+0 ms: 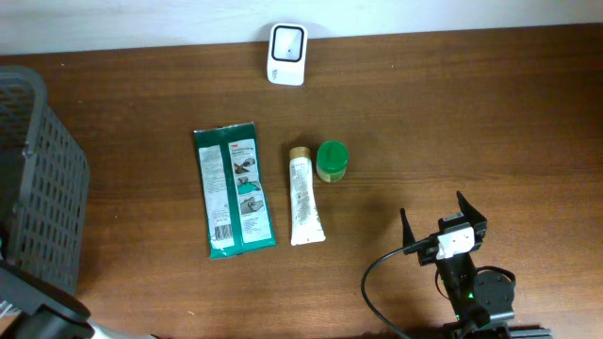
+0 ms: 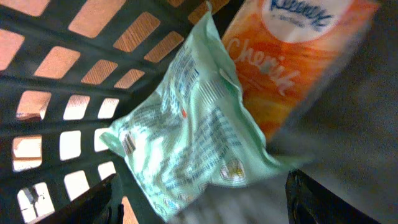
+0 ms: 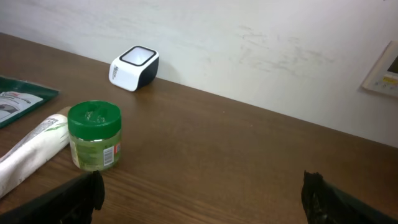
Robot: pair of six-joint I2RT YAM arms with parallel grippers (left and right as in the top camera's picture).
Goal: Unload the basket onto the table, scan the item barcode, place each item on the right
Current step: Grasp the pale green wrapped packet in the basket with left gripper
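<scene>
Left gripper hangs open-jawed, empty, over the basket's pale green packet, seemingly to fetch it for the scanner; right gripper gapes empty.

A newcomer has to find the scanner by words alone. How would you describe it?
On the brown table, look to the far edge against the white wall. The scanner sits there alone, beyond the row of green packet, tube and jar. It is the only white, boxy thing, with a dark-framed window on top.

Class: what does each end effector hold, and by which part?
Nothing held. Left end effector open near the green packet; right end effector open, empty.
</scene>
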